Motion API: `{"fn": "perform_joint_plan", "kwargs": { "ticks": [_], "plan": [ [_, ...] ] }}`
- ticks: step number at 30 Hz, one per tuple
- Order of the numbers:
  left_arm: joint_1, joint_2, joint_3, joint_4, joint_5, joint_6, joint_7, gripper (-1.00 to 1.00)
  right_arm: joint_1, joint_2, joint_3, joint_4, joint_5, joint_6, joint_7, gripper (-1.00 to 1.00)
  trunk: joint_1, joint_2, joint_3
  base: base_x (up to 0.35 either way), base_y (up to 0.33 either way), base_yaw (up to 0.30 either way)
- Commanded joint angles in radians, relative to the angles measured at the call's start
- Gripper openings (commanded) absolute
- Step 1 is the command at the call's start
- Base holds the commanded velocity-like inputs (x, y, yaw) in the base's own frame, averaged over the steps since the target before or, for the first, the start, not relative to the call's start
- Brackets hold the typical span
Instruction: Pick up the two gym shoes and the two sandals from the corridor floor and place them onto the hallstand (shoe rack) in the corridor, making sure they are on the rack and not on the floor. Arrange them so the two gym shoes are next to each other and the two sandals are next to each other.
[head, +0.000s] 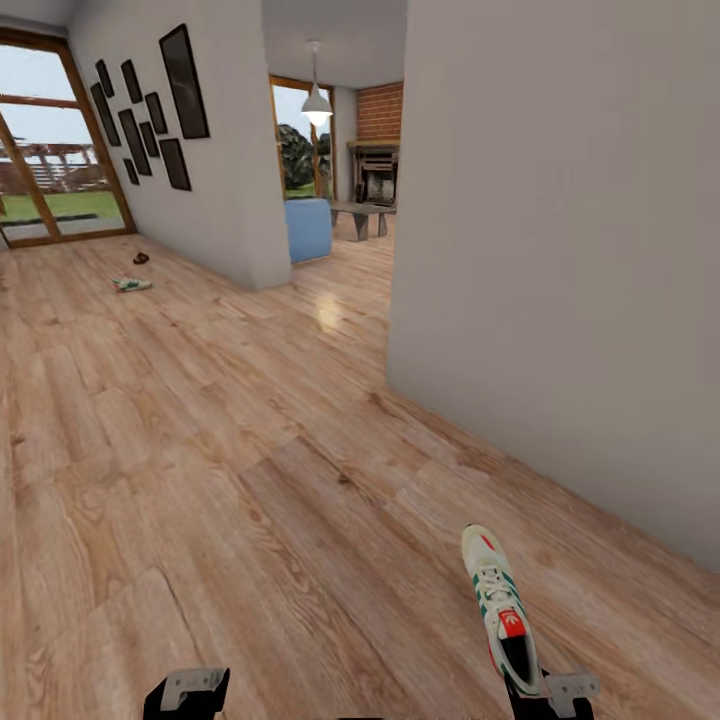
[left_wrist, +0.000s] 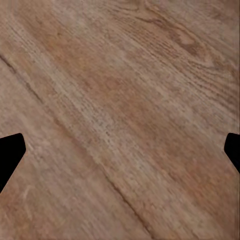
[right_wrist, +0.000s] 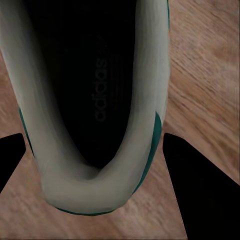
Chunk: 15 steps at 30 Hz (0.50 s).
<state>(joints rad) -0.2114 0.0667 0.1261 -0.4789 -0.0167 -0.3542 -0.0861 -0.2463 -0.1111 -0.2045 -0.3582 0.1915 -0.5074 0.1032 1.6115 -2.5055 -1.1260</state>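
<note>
Sneaker (head: 497, 604) at lower right, toe pointing up-frame, heel clamped in the right tool (head: 545, 692); the wrist view looks into its dark opening, fingers (right_wrist: 200, 190) either side. Second sneaker (head: 132, 285) and a dark sandal (head: 141, 259) lie far off at upper left on the plank floor (head: 250, 480), too small for detail. Grey wall (head: 560, 250) at right. Left tool (left_wrist: 120, 155) is spread wide, empty, low over the floor.

Far left: sandal (head: 141, 258) behind gym shoe (head: 132, 285)
</note>
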Motion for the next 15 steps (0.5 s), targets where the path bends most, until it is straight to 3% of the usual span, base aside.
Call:
{"fn": "perform_joint_plan", "kwargs": {
  "ticks": [1,15],
  "plan": [
    [0.000,-0.001,0.006,0.000,-0.003,-0.004,-0.011,1.00,-0.001,0.001,-0.009,0.001,0.003,-0.003,0.009,-1.00,0.000,0.000,-0.001,0.000,0.000,-0.292],
    [0.000,-0.002,0.006,0.001,-0.002,-0.017,-0.011,1.00,-0.001,0.001,-0.009,0.001,0.003,-0.003,0.009,-1.00,-0.001,0.000,0.007,0.000,0.000,-0.299]
  ]
}}
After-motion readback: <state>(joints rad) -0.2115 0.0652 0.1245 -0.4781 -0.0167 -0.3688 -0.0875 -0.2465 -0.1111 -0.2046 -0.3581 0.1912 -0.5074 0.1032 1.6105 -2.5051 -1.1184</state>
